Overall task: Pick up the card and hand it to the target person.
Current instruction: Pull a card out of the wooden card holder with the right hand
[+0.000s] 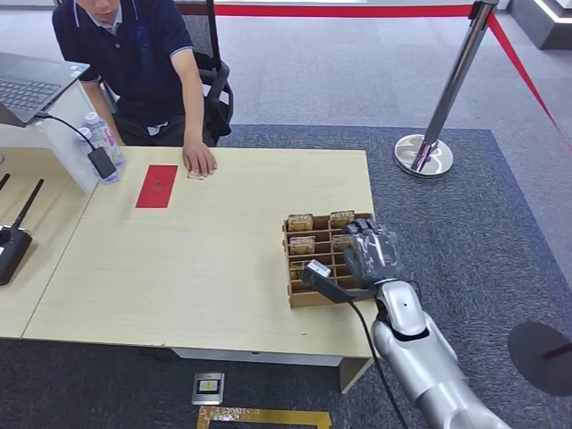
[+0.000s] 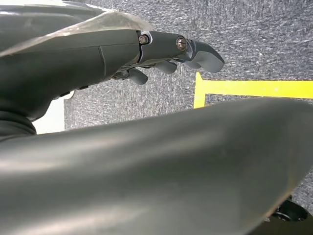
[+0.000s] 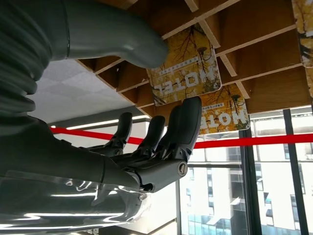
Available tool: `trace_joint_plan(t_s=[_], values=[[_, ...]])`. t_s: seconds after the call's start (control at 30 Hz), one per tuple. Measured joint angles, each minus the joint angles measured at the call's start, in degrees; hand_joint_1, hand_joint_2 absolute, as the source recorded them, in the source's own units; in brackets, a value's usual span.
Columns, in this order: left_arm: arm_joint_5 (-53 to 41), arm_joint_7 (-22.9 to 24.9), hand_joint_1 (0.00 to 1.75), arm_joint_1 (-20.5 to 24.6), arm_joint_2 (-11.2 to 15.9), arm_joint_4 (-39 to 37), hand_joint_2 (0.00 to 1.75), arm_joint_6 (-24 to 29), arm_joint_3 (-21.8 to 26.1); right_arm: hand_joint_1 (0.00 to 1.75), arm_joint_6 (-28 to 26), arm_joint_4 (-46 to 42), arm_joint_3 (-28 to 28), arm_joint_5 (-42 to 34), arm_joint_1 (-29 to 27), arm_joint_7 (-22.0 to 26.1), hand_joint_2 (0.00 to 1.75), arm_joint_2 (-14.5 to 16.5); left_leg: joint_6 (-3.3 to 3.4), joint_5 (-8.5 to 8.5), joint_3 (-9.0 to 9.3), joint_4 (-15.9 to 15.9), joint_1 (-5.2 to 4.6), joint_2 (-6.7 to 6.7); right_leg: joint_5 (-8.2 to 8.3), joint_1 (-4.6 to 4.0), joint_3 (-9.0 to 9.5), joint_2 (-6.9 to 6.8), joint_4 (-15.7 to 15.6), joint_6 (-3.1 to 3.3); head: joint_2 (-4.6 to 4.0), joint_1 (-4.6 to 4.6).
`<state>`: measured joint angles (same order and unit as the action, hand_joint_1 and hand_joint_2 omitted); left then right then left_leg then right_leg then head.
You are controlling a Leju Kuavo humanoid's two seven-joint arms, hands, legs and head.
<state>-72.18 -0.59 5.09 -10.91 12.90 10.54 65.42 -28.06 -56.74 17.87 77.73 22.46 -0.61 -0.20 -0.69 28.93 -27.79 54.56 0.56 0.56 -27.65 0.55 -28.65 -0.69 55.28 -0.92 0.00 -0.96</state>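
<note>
Just ahead of our right hand [image 1: 369, 251] sits the wooden rack [image 1: 297, 297] at the table's [image 1: 202, 268] right end, and we hover over its right side with the fingers [image 3: 184, 125] apart and lightly curved, the thumb [image 3: 122, 44] standing away from them, nothing between them. From the right wrist view, the nearest card [image 3: 184, 73], yellow and printed HOTEL, lies in a slot of the rack between our thumb and fingers, close but not touched. A second card [image 3: 225, 110] of the same print lies in the next slot, just past our fingertips. More cards stand in the rack's far slots, on the side away from our wrist. Well beyond the hand, across the table, a person [image 1: 135, 54] sits with one hand [image 1: 199, 159] flat on the tabletop, and a red envelope [image 1: 156, 186] lies just beside that hand. Our left hand [image 2: 162, 54] hangs above grey carpet [image 2: 239, 29] with a yellow floor mark [image 2: 255, 88] near it; its fingers are loosely curled and hold nothing that we can see, though we cannot tell how far they close.
</note>
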Motion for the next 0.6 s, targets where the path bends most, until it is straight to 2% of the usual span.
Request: trace_joint_plan(t_s=[0.43,0.6], values=[[-1.0,0.0,0.0,0.0,0.0,0.0,0.0,-0.6,-0.5,0.84,0.9,0.8,-0.3,0.9,0.5,-0.1,1.75,-0.3,-0.01,-0.09,0.0,0.0,0.0,0.0,0.08,0.0,0.01,0.0,0.0,-0.05,0.0,0.0],[-1.3,0.2,0.0,0.0,0.1,0.0,0.0,-0.8,-1.0,0.9,0.9,1.7,-0.3,1.1,1.3,-0.1,1.75,-0.5,-0.01,-0.12,0.0,0.0,-0.01,0.0,0.13,0.0,0.01,0.0,0.0,-0.03,0.0,0.01]])
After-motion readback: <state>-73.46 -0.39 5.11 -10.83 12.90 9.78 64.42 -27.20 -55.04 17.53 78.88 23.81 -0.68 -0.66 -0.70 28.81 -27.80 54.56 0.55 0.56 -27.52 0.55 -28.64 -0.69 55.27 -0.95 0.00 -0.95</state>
